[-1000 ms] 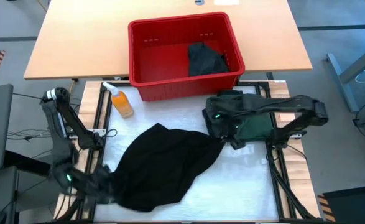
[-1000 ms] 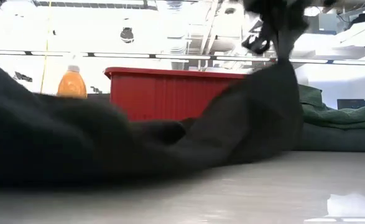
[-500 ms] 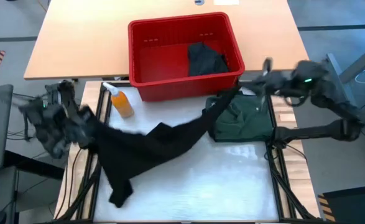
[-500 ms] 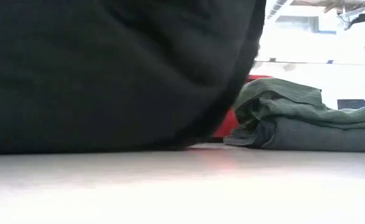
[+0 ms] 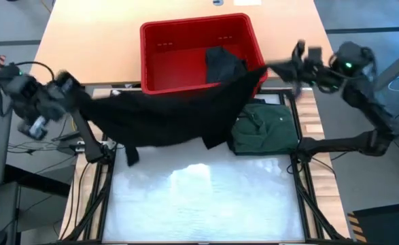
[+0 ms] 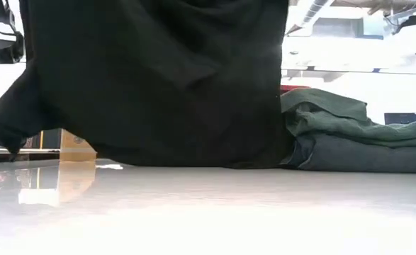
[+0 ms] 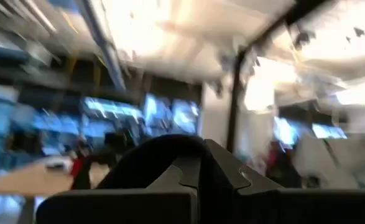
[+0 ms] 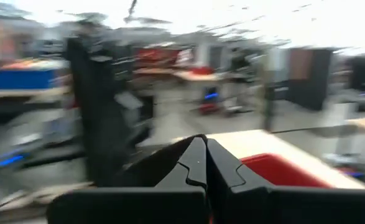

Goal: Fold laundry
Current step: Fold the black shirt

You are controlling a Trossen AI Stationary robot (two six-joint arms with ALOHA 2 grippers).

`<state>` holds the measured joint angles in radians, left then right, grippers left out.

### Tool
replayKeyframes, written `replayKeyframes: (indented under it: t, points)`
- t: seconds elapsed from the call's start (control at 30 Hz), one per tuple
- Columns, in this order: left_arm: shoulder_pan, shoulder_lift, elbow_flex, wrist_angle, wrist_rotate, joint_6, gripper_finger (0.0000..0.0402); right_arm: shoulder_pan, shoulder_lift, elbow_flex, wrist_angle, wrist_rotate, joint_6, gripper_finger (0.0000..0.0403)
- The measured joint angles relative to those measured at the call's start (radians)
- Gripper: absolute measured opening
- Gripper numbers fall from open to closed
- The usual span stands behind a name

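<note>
white table [image 5: 206, 204], folded green shirt [image 5: 267, 127] on it

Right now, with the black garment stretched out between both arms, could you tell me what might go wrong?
The black garment hangs over the front rim of the red bin, so it may snag there or drag the bin. Its lower edge hangs beside the folded green shirt and could brush and muss it. Held only at two ends by the left gripper and right gripper, it could slip out.
</note>
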<state>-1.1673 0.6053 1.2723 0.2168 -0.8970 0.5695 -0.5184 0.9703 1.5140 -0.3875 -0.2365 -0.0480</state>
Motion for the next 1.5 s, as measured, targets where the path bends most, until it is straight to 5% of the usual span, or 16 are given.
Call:
replayKeyframes:
  t: [0.17,0.27,0.37,0.53,0.7,0.8,0.93,1.13,1.37,1.5]
  points:
    - [0.0,0.069,0.096,-0.487,0.038,-0.441,0.0,0.148,-0.039,0.044,-0.309,-0.216,0.047,0.0015]
    - [0.0,0.107,0.072,-0.656,0.059,-0.731,0.0,0.315,-0.083,-0.001,-0.491,-0.232,0.097,0.0015]
    - [0.0,0.162,0.009,-0.74,0.081,-1.004,0.0,0.512,-0.13,-0.113,-0.504,-0.148,0.278,0.0015]
    - [0.0,0.278,-0.115,-0.743,0.073,-1.371,0.0,0.848,-0.181,-0.373,-0.251,0.044,0.538,0.0015]
    - [0.0,0.411,-0.21,-0.75,0.172,-1.757,0.0,1.006,-0.148,-0.514,-0.107,0.197,0.654,0.0015]
    - [-0.014,0.463,-0.22,-0.772,0.234,-1.916,0.0,0.958,-0.148,-0.51,-0.081,0.274,0.602,0.0015]
    - [-0.076,0.467,-0.22,-0.815,0.216,-2.022,0.0,0.743,-0.135,-0.511,-0.133,0.311,0.599,0.0015]
    - [-0.195,0.453,-0.22,-0.952,0.147,-2.23,0.0,0.454,0.0,-0.511,-0.363,0.09,0.604,0.0015]
    - [-0.327,0.458,-0.22,-1.116,0.174,-2.555,0.0,0.313,0.216,-0.511,-0.491,0.078,0.52,0.0018]
    - [-0.366,0.458,-0.22,-1.152,0.179,-2.613,0.0,0.278,0.313,-0.511,-0.496,0.068,0.484,0.0059]
